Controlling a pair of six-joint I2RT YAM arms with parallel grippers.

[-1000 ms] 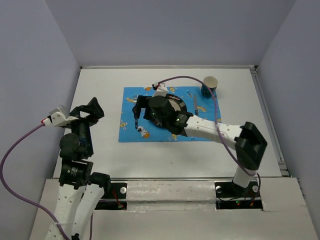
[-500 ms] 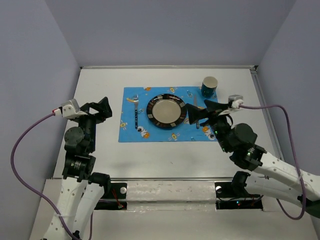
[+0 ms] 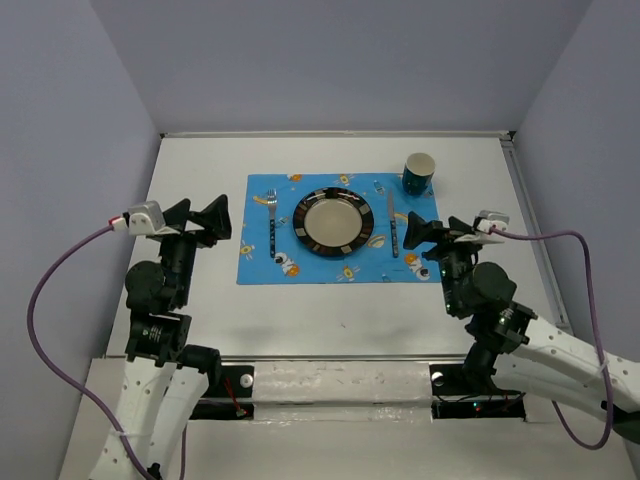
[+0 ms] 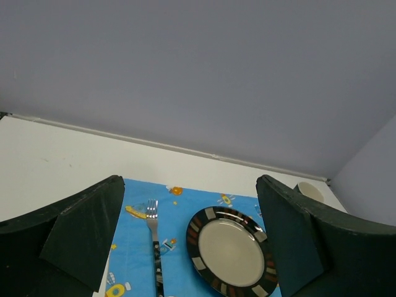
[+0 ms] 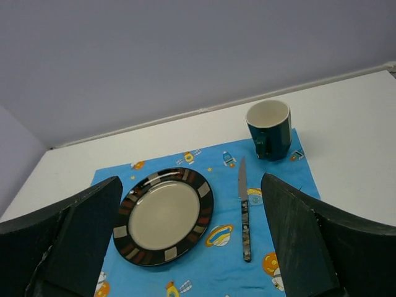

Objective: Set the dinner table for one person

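Note:
On the white dinner table [image 3: 330, 310] lies a blue cartoon placemat [image 3: 262, 262]. On it sit a black-rimmed plate [image 3: 334, 221], a fork [image 3: 272, 224] to its left and a knife [image 3: 393, 232] to its right. A dark teal mug [image 3: 419, 172] stands at the mat's far right corner. My left gripper [image 3: 203, 220] is open and empty, left of the mat. My right gripper [image 3: 432, 236] is open and empty, right of the knife. The left wrist view shows the plate [image 4: 232, 255] and fork [image 4: 154, 247]. The right wrist view shows the plate [image 5: 162, 214], knife [image 5: 245, 216] and mug [image 5: 270, 129].
Grey walls close in the table on three sides. A metal rail [image 3: 535, 240] runs along the table's right edge. Purple cables [image 3: 50, 300] hang from both wrists.
My right arm has drawn back from over the plate to the right of the mat, uncovering plate, fork and knife. My left gripper has shifted slightly right.

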